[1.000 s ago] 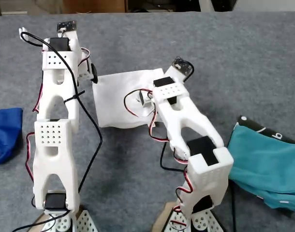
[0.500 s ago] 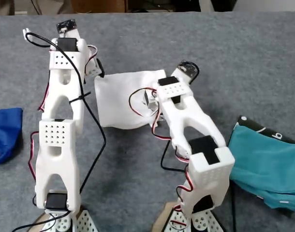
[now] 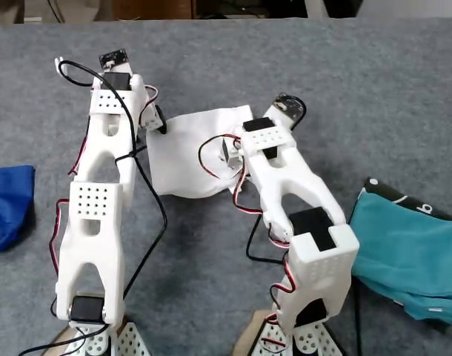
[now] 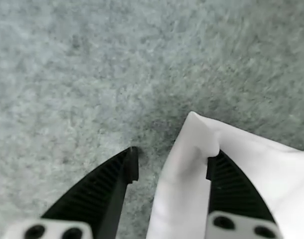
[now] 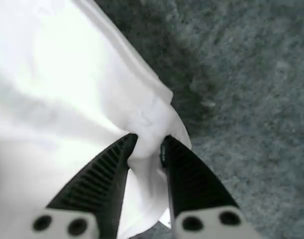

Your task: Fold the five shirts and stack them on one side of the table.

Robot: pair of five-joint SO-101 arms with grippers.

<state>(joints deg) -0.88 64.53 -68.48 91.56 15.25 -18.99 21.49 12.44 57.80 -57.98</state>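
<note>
Near the middle of the frame, the white cloth shirt (image 3: 183, 156) lies on the grey felt table (image 3: 374, 89) with the right gripper (image 5: 147, 147) clamped on a pinch of cloth at its right side, probably to carry the fold over, and farther up the left gripper (image 4: 174, 154) has its jaws apart astride the shirt's upper left corner, seemingly ready to take it.

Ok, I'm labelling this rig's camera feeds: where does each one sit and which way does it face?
High view: fixed above the table, looking down; left arm and right arm show, white shirt between them.
Left wrist view: on the left arm, facing down past its open left gripper at the shirt's corner.
Right wrist view: on the right arm, facing its right gripper pinching a shirt fold.
Shared: all three show the white shirt.
</note>
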